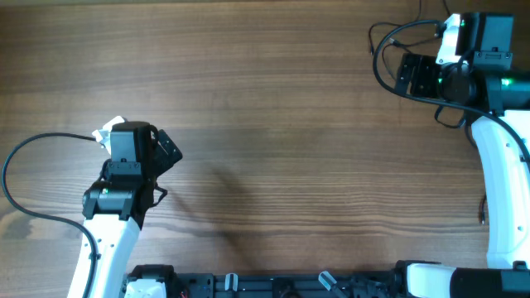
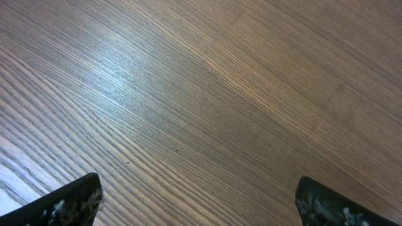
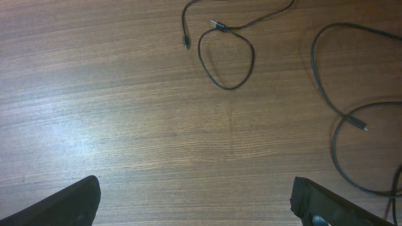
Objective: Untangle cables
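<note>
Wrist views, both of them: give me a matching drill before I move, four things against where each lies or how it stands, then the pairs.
Things:
1. left end effector
2. right end effector
3. looped cable
4. long cable

Places and states:
A. curves down the right side of the right wrist view
B. open, with 3 and 4 lying ahead of it
C. open, with only bare table ahead of it
D. top middle of the right wrist view

Pairs: 1-C, 2-B, 3-D, 4-A.
</note>
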Available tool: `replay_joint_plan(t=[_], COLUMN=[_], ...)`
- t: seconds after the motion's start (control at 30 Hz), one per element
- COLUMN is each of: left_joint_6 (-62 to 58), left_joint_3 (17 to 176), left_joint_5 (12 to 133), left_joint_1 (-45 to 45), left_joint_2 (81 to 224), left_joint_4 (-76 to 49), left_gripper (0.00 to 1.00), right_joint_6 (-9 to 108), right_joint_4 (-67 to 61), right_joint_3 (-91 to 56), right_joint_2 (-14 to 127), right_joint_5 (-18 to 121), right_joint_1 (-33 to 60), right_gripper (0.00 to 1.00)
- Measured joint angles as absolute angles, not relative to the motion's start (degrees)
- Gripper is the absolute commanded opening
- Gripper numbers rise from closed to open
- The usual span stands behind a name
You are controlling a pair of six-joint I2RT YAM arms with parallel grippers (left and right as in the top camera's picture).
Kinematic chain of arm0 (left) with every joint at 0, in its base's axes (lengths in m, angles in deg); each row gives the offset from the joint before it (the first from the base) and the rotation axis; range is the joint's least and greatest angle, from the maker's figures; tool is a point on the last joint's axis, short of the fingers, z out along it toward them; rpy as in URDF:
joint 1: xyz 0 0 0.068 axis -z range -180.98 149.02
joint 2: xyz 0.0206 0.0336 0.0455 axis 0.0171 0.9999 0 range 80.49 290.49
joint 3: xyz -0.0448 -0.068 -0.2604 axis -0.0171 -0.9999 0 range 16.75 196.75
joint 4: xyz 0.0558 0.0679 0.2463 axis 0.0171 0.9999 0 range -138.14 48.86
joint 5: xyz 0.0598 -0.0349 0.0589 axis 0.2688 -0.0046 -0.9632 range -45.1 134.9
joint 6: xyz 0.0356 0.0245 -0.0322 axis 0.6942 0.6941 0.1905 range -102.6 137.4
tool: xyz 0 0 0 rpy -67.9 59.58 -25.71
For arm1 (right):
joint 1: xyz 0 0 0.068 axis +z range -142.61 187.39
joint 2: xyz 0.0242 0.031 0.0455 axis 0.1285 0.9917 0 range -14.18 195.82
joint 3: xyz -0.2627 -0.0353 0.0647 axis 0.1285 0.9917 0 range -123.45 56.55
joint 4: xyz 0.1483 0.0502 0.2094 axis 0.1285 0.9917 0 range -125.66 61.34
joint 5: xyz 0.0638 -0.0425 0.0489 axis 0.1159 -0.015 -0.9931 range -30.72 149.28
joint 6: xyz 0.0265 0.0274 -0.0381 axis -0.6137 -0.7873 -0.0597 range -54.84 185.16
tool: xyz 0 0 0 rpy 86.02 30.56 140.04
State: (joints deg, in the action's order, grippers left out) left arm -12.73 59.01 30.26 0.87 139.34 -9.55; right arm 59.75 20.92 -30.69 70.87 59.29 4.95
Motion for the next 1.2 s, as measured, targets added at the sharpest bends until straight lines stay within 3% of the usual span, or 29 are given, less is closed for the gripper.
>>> replay_joint_plan(t=[0.53, 0.73, 1.0, 1.2], left_joint_6=[-12.73, -12.73, -12.84, -12.9], left_joint_3=[56.91, 45.22, 26.45, 18.99], left_joint_5=[31.62, 35.71, 40.84, 40.93], left_joint_1=[1.59, 1.59, 1.59, 1.5], left_joint_2=[134.72, 123.42, 108.52, 97.13], left_joint_4=[-7.27, -19.49, -47.43, -55.58], left_gripper=[1.0, 1.0, 1.0, 1.0], right_joint_6=[59.75, 59.75, 59.75, 59.75], right_joint_4=[20.9, 20.9, 20.9, 20.9], right_joint_3=[-30.69, -30.69, -30.69, -30.69], right_joint_2=[70.87, 70.87, 70.87, 70.87], right_joint_5=[59.29, 59.29, 59.27, 59.27], right_joint_1=[4.95, 4.95, 4.95, 4.95], right_gripper=[1.0, 1.0, 1.0, 1.0])
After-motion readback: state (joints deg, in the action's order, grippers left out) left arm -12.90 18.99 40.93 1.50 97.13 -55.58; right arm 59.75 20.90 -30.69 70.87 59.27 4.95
